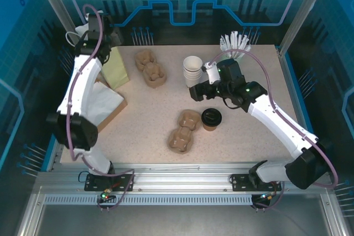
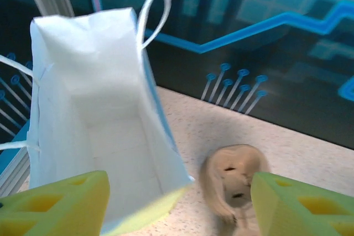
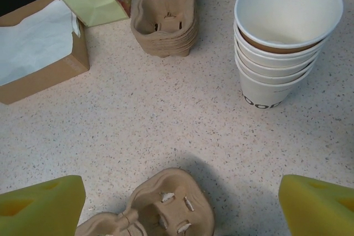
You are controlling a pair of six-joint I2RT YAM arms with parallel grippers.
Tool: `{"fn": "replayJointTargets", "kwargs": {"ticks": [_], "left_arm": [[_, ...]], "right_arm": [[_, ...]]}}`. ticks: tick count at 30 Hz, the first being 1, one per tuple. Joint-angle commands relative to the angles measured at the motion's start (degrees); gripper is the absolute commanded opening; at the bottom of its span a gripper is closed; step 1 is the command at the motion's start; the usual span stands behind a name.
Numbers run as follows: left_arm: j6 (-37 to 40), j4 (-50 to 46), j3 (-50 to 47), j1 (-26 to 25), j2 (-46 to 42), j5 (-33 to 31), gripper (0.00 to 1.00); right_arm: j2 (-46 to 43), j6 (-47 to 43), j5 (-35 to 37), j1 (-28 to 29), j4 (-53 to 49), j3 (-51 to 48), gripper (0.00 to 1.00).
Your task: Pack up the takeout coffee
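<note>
The takeout coffee [image 1: 211, 119], a brown cup with a black lid, stands right of a moulded cup carrier [image 1: 184, 130] at the table's middle. My right gripper [image 1: 200, 91] hovers just behind them, open, with nothing between its yellow fingers [image 3: 38, 205]; below it lies the carrier's end [image 3: 166, 208]. My left gripper [image 1: 108, 40] is at the back left, over the mouth of the paper bag [image 1: 116, 67]. It is open [image 2: 177, 214], with the bag's white inside [image 2: 94, 125] under its left finger [image 2: 55, 203] and the bag's near wall edge between the fingers, untouched.
A stack of white cups [image 1: 192, 70] stands behind the right gripper. A pile of carriers [image 1: 150, 67] sits beside the bag. A cardboard box with white paper [image 1: 105, 106] lies at the left edge. White stirrers [image 1: 235, 41] stand at the back.
</note>
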Motion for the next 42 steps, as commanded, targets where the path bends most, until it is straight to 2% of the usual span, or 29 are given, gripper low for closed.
{"fn": "replayJointTargets", "kwargs": {"ticks": [1,6,13,16,22,32,39,42], "left_arm": [[-1.5,-6.3,6.4,2.6,5.2,1.4,0.7],[-2.1,-7.7,13.0,5.1,12.8,3.7,0.67],[-1.9,-8.5,23.3,6.2,22.0,6.6,0.49],[-1.7,-9.2,27.6,6.6,25.3,7.2,0.44],[-1.1,-10.0,33.4,7.0,29.0,8.1,0.29],[5.8,-9.3,37.7,7.7,25.3,4.3,0.0],[12.0,-9.5,38.8,7.1,14.6,3.6,0.0],[16.1,-10.1,36.7,4.6,8.6,3.6,0.0]], "right_arm": [[0.9,0.0,-0.8,0.7,0.9,1.2,0.92],[1.6,0.0,-0.6,0.8,0.8,1.4,0.92],[3.2,0.3,-0.6,1.0,0.4,2.1,0.92],[3.7,0.4,-0.5,1.4,0.4,2.1,0.92],[4.0,0.6,0.0,1.5,-0.2,2.2,0.92],[2.8,0.9,0.0,1.8,-0.6,2.1,0.92],[0.2,0.9,0.1,1.8,-0.8,1.6,0.92],[-1.0,0.2,0.5,1.8,-1.3,1.8,0.92]]}}
